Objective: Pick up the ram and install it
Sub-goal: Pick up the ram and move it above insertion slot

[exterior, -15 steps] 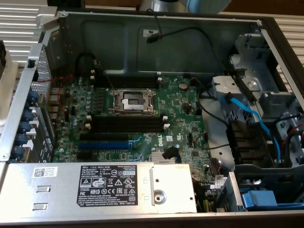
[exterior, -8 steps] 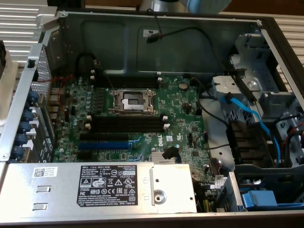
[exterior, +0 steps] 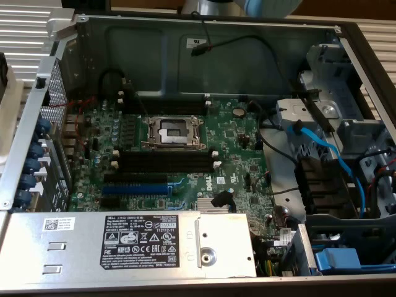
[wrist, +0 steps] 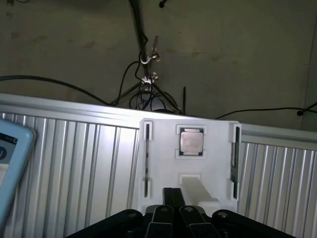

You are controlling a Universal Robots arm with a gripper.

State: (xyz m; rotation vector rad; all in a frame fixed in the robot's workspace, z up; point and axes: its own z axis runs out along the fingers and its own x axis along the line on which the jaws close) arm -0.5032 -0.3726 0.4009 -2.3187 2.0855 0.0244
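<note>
A big computer case (exterior: 247, 55) lies open on the ribbed metal counter (exterior: 25, 31). At the exterior view's left, a row of blue clips (exterior: 34, 167) runs down the case wall. Next comes the green board (exterior: 241, 154). On it there is a blue slot (exterior: 133, 189). Just above that are long black slots (exterior: 164, 162) with white end clips, and then a square silver socket (exterior: 172, 131). A silver box (exterior: 124, 241) with a label sits along the near side. Blue cables (exterior: 328, 161) curl at the exterior view's right. A bit of the arm (exterior: 247, 6) peeks in at the top.

In the wrist view, a white holder (wrist: 163, 163) lies on the counter. A ram (wrist: 147, 153) stands on its thin edge in a slot on one side of the holder. A square chip (wrist: 191, 141) lies flat in the middle. A second ram (wrist: 236, 158) stands in a slot on the other side. No ram is in the black slots yet. The hand (wrist: 174, 194) hangs by the edge of the holder. It is clenched, with its fingers pressed together and nothing between them, and it touches neither ram
</note>
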